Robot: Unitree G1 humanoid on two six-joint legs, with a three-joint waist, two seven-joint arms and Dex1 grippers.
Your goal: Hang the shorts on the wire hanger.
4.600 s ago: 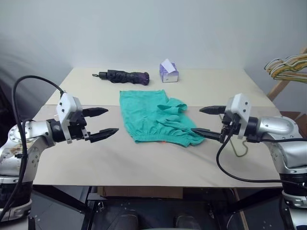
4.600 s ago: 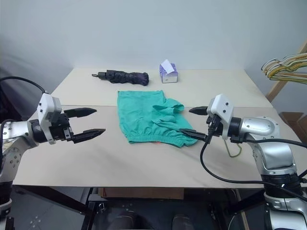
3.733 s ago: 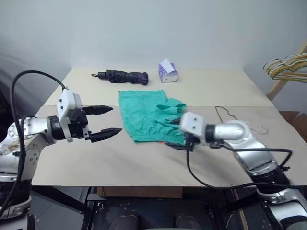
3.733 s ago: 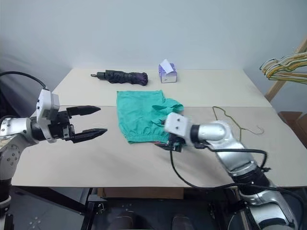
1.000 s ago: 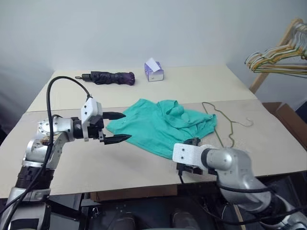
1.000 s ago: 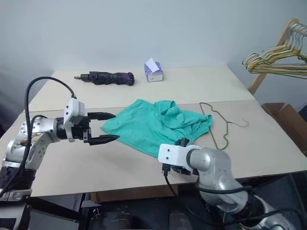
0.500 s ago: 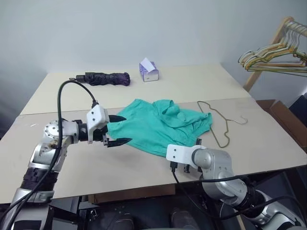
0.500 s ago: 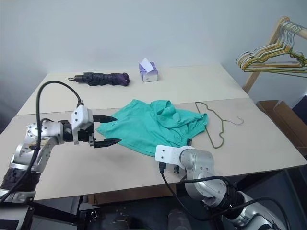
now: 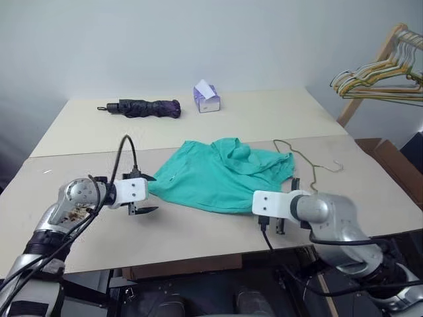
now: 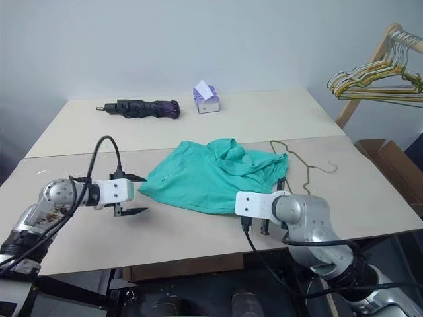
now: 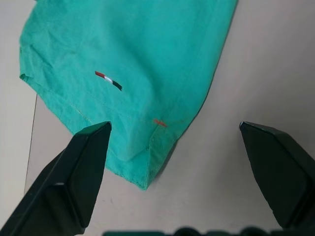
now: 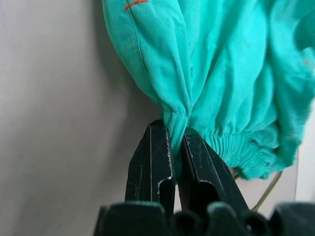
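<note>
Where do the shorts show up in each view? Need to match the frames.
Left eye: shorts at table centre, between the two arms.
Right eye: same spot, a little further left in the picture.
Left wrist: hem corner between the open left end effector's fingers.
Right wrist: waistband edge pinched by the shut right end effector.
Shared landmark: the orange stitch at the hem.

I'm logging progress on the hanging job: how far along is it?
Early. Done: the right hand is shut on the shorts at the waistband. In hand: the open left hand straddles a leg corner. Left: the hanger lies on the table, partly under the shorts; nothing is hung.
</note>
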